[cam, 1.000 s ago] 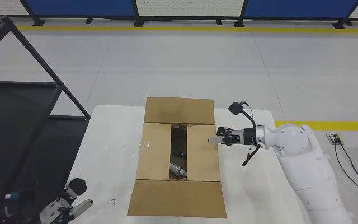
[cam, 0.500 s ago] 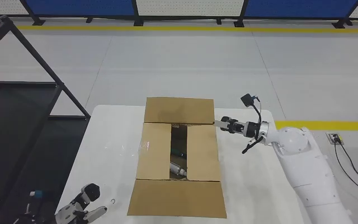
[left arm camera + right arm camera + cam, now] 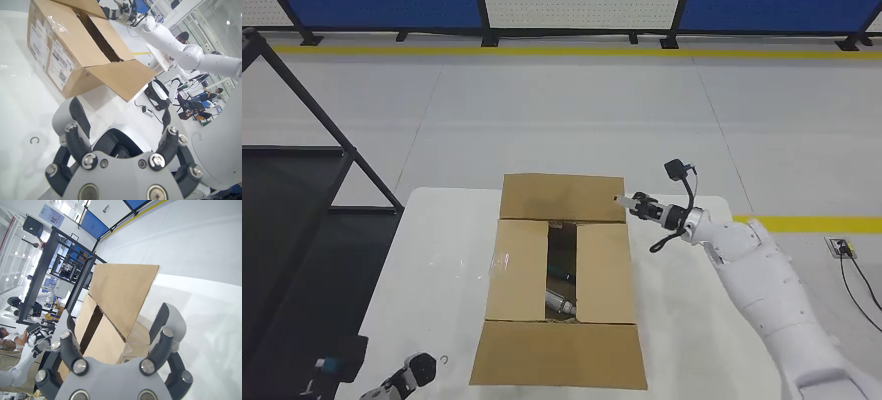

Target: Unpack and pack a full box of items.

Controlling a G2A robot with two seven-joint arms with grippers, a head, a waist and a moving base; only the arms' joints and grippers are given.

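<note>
Cardboard box (image 3: 562,280) mid-way on white table (image 3: 432,260), top partly open. Far flap (image 3: 563,197) and near flap (image 3: 560,354) folded outward and lying roughly flat. Two side flaps folded inward, not meeting, dark gap down the centre. Through the gap: pale bottle (image 3: 560,300) lying toward the near end, dark greenish item (image 3: 560,265) further in, too shadowed to name. Printed labels and a scrap of clear tape on the box's left wall, per left wrist view.

Right gripper (image 3: 627,201) at the far right corner of the box, just beside the far flap's right edge. Fingers spread wide, gripping nothing. In right wrist view, flap edge seen between the two pads; contact with the cardboard not clear.

Left gripper (image 3: 121,109) low over the near left corner of the table, well apart from the box. Fingers also spread wide, nothing between them. Small C-shaped mark (image 3: 34,140) on the tabletop near this gripper
</note>
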